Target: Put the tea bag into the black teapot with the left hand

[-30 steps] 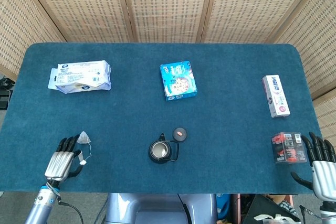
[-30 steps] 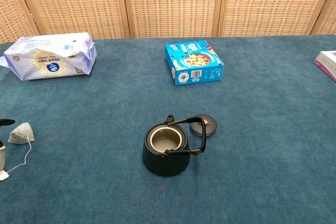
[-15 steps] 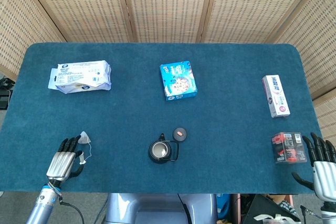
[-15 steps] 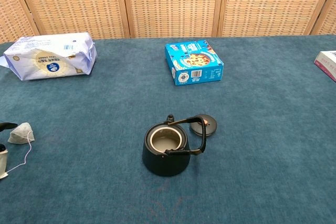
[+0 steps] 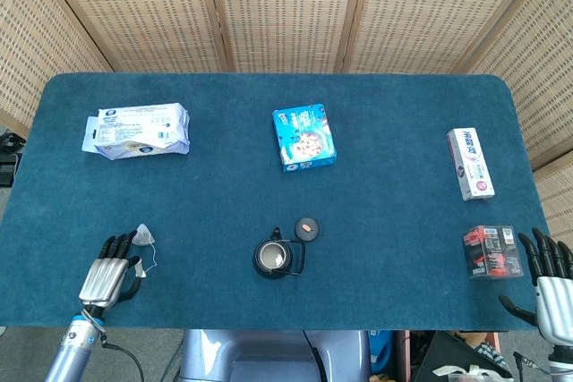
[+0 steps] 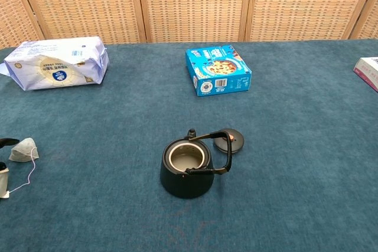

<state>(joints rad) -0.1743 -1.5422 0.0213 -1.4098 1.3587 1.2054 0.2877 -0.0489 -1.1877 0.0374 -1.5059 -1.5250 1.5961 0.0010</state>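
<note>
The tea bag (image 5: 144, 236) (image 6: 22, 150) lies on the blue cloth at the front left, and its string runs forward to a small paper tag (image 5: 141, 270). My left hand (image 5: 107, 276) lies flat just in front of it with its fingers stretched out and close together. The fingertips (image 6: 6, 142) reach the bag's edge, and the hand holds its paper tag. The black teapot (image 5: 274, 258) (image 6: 186, 168) stands open at the front centre, handle up. Its lid (image 5: 308, 228) (image 6: 230, 141) lies beside it to the right. My right hand (image 5: 551, 285) hovers at the front right corner, fingers spread and empty.
A white packet (image 5: 136, 131) lies at the back left, a blue box (image 5: 304, 137) behind the teapot and a white-pink box (image 5: 471, 163) at the right. A red-black pack (image 5: 491, 252) sits next to my right hand. Wicker screens stand behind the table (image 5: 403, 221).
My left hand has stayed in place. The tea bag has stayed on the cloth. The right hand has hardly moved.
</note>
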